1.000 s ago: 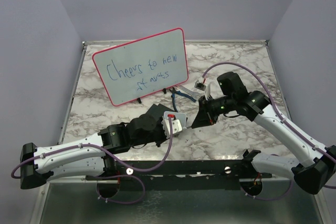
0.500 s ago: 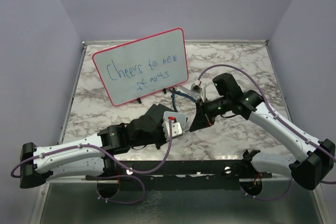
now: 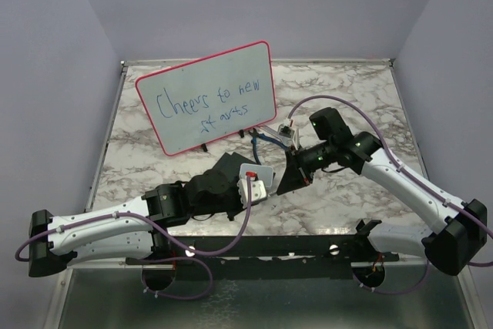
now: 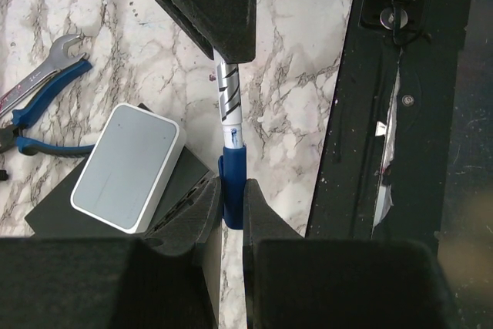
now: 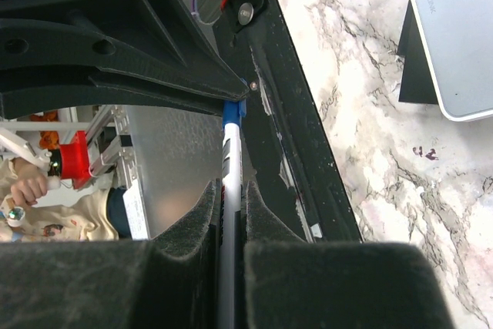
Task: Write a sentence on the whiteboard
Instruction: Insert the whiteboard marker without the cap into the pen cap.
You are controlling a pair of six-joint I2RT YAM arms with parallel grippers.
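Observation:
The whiteboard [image 3: 231,67] stands tilted at the back left, with the sentence [image 3: 208,105] in blue on it: "Cheers to new starts". Well above the table's middle, my two grippers meet tip to tip. My left gripper [image 4: 232,190] is shut on the marker's blue cap [image 4: 233,167]. My right gripper [image 5: 229,194] is shut on the silver-white marker barrel [image 5: 231,159]. The barrel [image 4: 229,102] runs straight into the cap. In the top view the left gripper [image 3: 271,184] and right gripper [image 3: 286,180] hide the marker.
A white-and-grey TP-Link device on a dark flat box lies just left of the marker. Blue-handled pliers [image 4: 42,125] and a wrench [image 4: 38,71] lie beyond it, near the board's feet. The black base rail [image 4: 385,113] runs along the table's near edge.
My right arm has turned a little, its gripper hardly shifting. The left arm and the whiteboard have stayed where they were.

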